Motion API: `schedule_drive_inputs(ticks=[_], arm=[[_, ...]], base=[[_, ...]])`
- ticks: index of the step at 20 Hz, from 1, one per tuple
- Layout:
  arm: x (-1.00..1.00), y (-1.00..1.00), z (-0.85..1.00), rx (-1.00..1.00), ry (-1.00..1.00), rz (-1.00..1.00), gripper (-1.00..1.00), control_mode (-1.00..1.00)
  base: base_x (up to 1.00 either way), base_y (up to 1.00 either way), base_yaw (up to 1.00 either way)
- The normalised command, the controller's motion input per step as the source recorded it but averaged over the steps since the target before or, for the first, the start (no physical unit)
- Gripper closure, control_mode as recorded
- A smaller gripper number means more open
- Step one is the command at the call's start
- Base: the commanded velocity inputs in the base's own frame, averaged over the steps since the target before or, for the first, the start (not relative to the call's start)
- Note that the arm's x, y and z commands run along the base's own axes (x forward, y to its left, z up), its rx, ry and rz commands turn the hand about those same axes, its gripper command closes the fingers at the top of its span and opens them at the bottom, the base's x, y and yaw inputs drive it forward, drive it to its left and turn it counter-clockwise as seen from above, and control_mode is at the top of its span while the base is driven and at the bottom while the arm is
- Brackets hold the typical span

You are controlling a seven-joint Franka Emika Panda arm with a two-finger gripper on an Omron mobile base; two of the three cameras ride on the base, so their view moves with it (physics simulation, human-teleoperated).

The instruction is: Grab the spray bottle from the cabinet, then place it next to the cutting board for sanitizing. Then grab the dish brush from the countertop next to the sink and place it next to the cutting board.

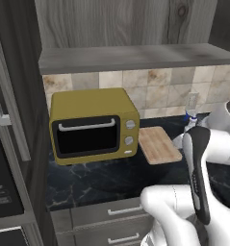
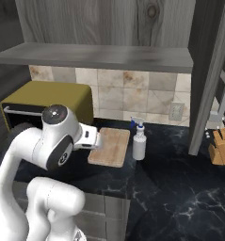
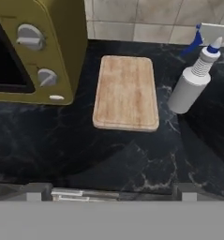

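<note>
**Spray bottle set beside cutting board; brush step outstanding**

Spray bottle: stood upright on the black marble-look table, just beside the right long edge of the cutting board, apart from it by a narrow strip of table. Off-white cylindrical body, ribbed narrow neck, blue trigger head toward the tiled wall. Judged light, rigid, smooth plastic, somewhat slippery and easily tipped; best taken around the middle of the body, not the neck or trigger. First half of the task judged complete.

Cutting board: thin, tan, grain visible, lay flat between the bottle and the yellow toaster oven, near the oven's knob side.

Dish brush: not located; neither it nor the sink could be made out, so the second half was judged not yet begun. Expected light and slender; a hold on the handle would suit.

Tool: not clearly seen; jaws read as fully spread and holding nothing, the bottle standing free.

Cabinet: grey wood-grain, thick shelf board above the oven and board.

View notes: the hand view looked down on board, bottle and the oven's knobs, showing the gap between board and bottle plainly. The left base view gave the oven's full front and door handle, with the bottle mostly hidden behind the arm. The right base view showed the whole bottle, plus a wooden knife block well apart to the right.
</note>
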Motion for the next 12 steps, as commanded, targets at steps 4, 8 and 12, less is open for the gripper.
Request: schedule_drive_inputs(ticks=[4, 8, 12], arm=[[-0.40, 0.43, 0.28, 0.00, -0.37, 0.00, -1.00, -1.00], [-0.37, 0.12, 0.19, 0.02, -0.17, 0.00, -1.00, 1.00], [0.00, 0.00, 0.00, 0.00, 0.00, 0.00, -1.00, 1.00]], base=[[0.00, 0.00, 0.00], [-0.47, 0.23, 0.00], [-1.00, 0.70, -0.03]])
